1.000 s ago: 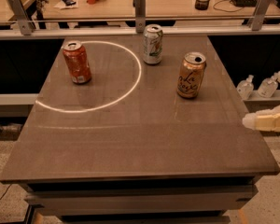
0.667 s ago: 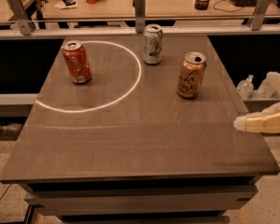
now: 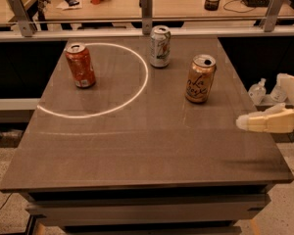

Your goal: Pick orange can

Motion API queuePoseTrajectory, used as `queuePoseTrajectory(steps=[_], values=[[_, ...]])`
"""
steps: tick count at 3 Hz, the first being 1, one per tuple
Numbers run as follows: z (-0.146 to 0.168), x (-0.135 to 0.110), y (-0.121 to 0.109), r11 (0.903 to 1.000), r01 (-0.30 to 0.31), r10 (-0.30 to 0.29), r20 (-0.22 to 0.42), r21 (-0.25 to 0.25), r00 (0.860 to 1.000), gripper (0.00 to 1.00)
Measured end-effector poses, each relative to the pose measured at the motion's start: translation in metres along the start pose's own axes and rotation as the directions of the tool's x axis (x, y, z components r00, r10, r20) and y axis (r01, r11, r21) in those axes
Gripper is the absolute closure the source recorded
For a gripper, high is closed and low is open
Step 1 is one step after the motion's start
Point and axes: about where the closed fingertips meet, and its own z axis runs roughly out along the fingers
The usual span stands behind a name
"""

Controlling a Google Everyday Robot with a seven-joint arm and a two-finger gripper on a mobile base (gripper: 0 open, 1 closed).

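Note:
The orange can (image 3: 200,79) is pale golden-tan with dark cursive lettering and a silver top. It stands upright on the right half of the dark table (image 3: 137,146). My gripper (image 3: 245,123) comes in from the right edge of the view, over the table's right side. It points left, below and to the right of the orange can, and stands apart from it. It holds nothing that I can see.
A deeper red-orange can (image 3: 80,65) stands at the back left inside a white ring (image 3: 95,80) on the tabletop. A white and green can (image 3: 159,46) stands at the back middle. A metal rail (image 3: 147,26) runs behind the table. Desks with clutter lie beyond.
My gripper has moved left, further in over the table's right side. The three cans have not moved.

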Motion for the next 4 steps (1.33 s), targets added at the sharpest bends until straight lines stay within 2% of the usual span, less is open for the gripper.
queuePoseTrajectory(steps=[1, 2, 4], values=[[0.019, 0.008, -0.018, 0.9972, 0.014, -0.015, 0.002, 0.074, 1.000, 0.00], [0.043, 0.014, -0.039, 0.9941, 0.036, -0.039, 0.025, 0.102, 0.999, 0.00], [0.097, 0.005, -0.054, 0.9971, 0.050, -0.054, 0.082, 0.057, 0.995, 0.00]])
